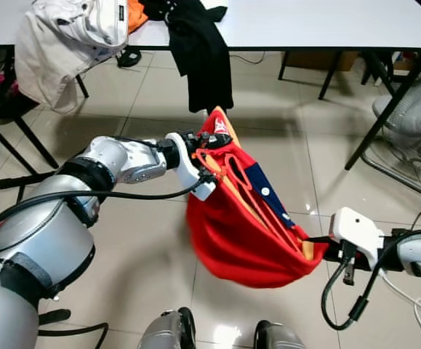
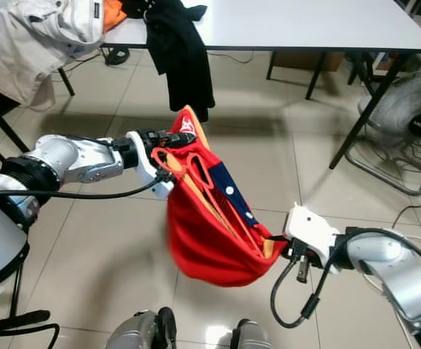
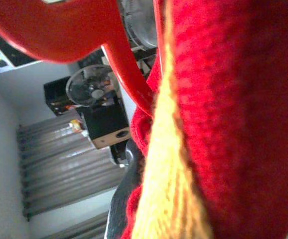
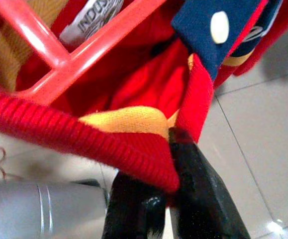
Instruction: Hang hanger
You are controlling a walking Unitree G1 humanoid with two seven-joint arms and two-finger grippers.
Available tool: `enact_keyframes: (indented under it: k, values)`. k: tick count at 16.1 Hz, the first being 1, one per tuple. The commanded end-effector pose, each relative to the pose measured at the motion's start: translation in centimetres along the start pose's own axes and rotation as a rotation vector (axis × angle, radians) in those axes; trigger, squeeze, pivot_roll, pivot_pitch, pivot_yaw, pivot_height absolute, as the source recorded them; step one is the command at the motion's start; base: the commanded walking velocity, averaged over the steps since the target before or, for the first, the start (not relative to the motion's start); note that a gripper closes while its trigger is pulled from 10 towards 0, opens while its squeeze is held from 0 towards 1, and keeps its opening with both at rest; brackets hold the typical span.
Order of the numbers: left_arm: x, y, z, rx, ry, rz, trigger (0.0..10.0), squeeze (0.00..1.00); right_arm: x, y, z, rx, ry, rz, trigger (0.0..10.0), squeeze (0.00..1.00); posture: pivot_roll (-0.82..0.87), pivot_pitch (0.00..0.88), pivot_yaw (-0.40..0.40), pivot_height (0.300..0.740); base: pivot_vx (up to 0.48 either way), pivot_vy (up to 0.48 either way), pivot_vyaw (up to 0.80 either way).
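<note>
- Table (image 1: 319,29) runs along the far side, white-topped, with a pale jacket (image 1: 65,36) heaped on its left end and a black garment (image 1: 199,54) trailing over its near edge toward the floor.
- Sweater (image 1: 228,236), red knit with yellow trim and a navy button placket, hangs slung between the two arms over the tiled floor, sagging like a pouch; it looks soft and limp and will probably bunch or slide rather than keep any shape.
- Hanger (image 1: 232,171), red plastic, sits inside the sweater's neck; it looks light and stiff, so it is likely the sound place to grip, at the hook or the neck bar, not by the cloth.
- Left gripper (image 1: 199,156) is at the upper, left end of the garment, at the hanger's top; whether its fingers are clamped there I cannot tell.
- Right gripper (image 4: 166,172) is at the lower, right end, its two black fingers pinched together on the ribbed neckline.
- Head views give the whole sling and both arms; the right wrist view adds the pinch itself, the hanger's bars (image 4: 84,50) and a white label inside; the left wrist view adds a close red bar (image 3: 129,74) against the knit, with a fan (image 3: 91,89) beyond.
</note>
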State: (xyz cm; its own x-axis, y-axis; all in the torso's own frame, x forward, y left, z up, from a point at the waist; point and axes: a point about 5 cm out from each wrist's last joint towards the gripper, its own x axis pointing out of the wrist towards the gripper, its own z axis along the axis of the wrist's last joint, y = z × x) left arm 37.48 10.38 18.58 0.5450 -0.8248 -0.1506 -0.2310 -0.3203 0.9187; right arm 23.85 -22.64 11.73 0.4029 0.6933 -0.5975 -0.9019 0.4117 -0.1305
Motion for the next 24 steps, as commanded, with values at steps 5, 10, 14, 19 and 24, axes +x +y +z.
enact_keyframes:
  k: [5,10,14,19,24]
  values:
    - [-0.5,0.8,-0.8,0.055,0.007,0.061,10.0,0.00,-0.5,0.6,6.1,0.158,-0.450,0.086,0.0,0.00,-0.24,0.127,0.071,0.740,0.000,0.000,0.00]
    - [-0.9,-0.2,-0.9,0.052,0.030,0.024,10.0,0.00,-1.3,0.8,7.7,0.185,-0.551,0.111,0.0,0.00,-0.24,0.130,0.073,0.740,0.000,0.000,0.00]
    - [-2.1,-3.3,-0.8,0.054,0.095,-0.115,10.0,0.00,-4.5,1.2,11.5,0.302,-0.867,0.176,0.0,0.00,-0.26,0.132,0.082,0.740,0.000,0.000,0.00]
    - [-3.4,-6.1,0.2,-0.024,0.133,-0.215,10.0,0.00,-4.2,-0.2,10.1,0.573,-1.023,0.124,0.0,0.00,-0.26,0.141,0.077,0.740,0.000,0.000,0.00]
    - [-4.0,-5.7,0.1,-0.353,0.198,-0.152,10.0,0.00,-4.4,-1.8,3.3,0.731,-0.850,-0.044,0.0,0.00,-0.25,0.143,0.065,0.740,0.000,0.000,0.00]
